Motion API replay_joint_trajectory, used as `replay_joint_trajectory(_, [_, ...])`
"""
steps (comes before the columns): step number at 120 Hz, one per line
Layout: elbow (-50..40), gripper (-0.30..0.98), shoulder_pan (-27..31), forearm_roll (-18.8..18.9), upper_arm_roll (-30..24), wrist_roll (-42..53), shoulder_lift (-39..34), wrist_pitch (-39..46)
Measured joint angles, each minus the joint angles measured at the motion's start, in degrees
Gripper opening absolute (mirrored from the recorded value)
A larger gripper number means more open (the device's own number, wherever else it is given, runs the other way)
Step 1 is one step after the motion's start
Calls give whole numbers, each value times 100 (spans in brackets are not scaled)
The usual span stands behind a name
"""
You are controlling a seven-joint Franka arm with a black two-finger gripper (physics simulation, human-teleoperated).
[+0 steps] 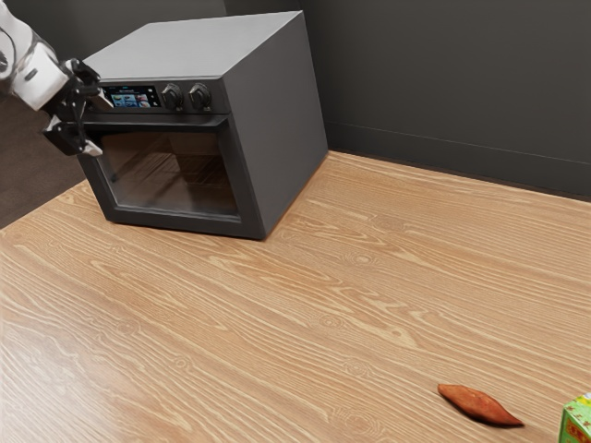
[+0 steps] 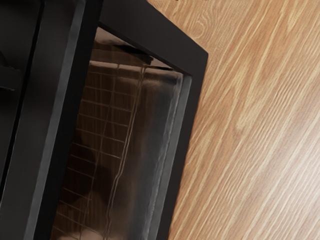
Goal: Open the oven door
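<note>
At the upper left of the exterior view, my gripper [image 1: 97, 125] is open at the left end of the oven's front. One finger is above the level of the door handle [image 1: 175, 121], the other below it; contact cannot be made out. The oven door [image 1: 174, 173] is shut, with a dark frame around its glass. Close up in the wrist view are the door's glass [image 2: 107, 145] with rack lines behind it, and the long dark handle bar [image 2: 70, 100] beside it.
The oven body [image 1: 282, 120] stands on the wooden table [image 1: 305, 305] by a dark wall. A reddish-brown pointed item [image 1: 478, 405] and a green box [image 1: 577, 423] lie far off, at the exterior view's lower right.
</note>
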Motion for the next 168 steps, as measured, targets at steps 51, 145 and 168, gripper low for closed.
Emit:
replay_joint_trajectory(51, [136, 69, 253, -451, -102, 983, 538, 219])
replay_joint_trajectory(145, [716, 69, 616, -457, -469, 1473, 1276, 565])
replay_joint_trajectory(168, [-507, 58, 541, -383, -492, 1543, 267, 619])
